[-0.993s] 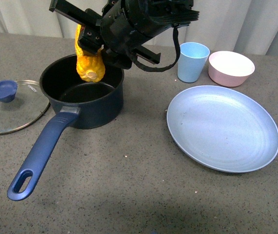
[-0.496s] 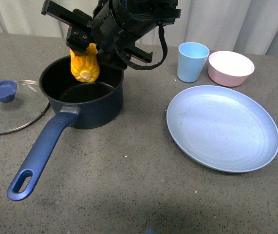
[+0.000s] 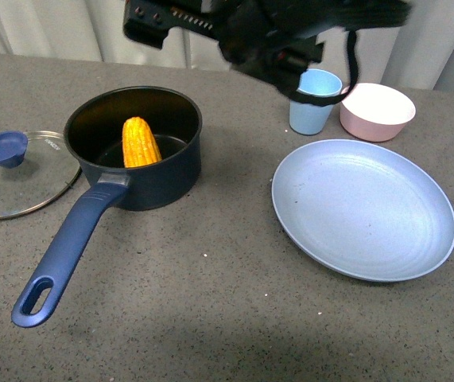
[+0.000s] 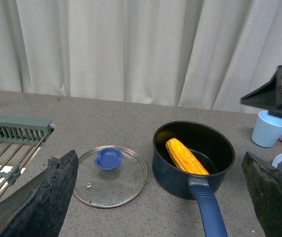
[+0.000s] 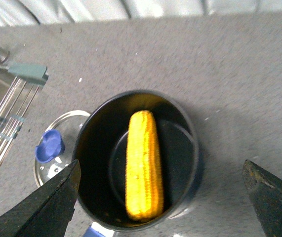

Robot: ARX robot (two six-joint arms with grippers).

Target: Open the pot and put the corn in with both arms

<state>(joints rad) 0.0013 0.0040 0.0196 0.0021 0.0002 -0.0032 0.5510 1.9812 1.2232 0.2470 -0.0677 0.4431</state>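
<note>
The navy pot [image 3: 163, 179] stands open at the table's left, its long handle [image 3: 71, 243] pointing toward the front. The corn [image 3: 139, 143] lies inside it, leaning on the wall, with nothing holding it. The glass lid [image 3: 28, 183] with its blue knob [image 3: 2, 149] lies flat left of the pot. The right arm [image 3: 290, 32] hangs low over the table's back. My right gripper [image 5: 160, 163] is open, clear of the corn [image 5: 143, 163]. My left gripper [image 4: 159, 154] is open too, facing the pot [image 4: 170, 173] and lid [image 4: 126, 185] from a distance.
A large light blue plate [image 3: 363, 208] lies right of the pot. Behind it stand a light blue cup [image 3: 314, 101] and a pink bowl [image 3: 378, 111]. A green-edged wire rack [image 4: 12, 143] sits beyond the lid. White curtains close the back.
The right gripper, which held the corn upright over the pot, has let it go. The corn now lies in the pot, and the right arm has risen and swung right.
</note>
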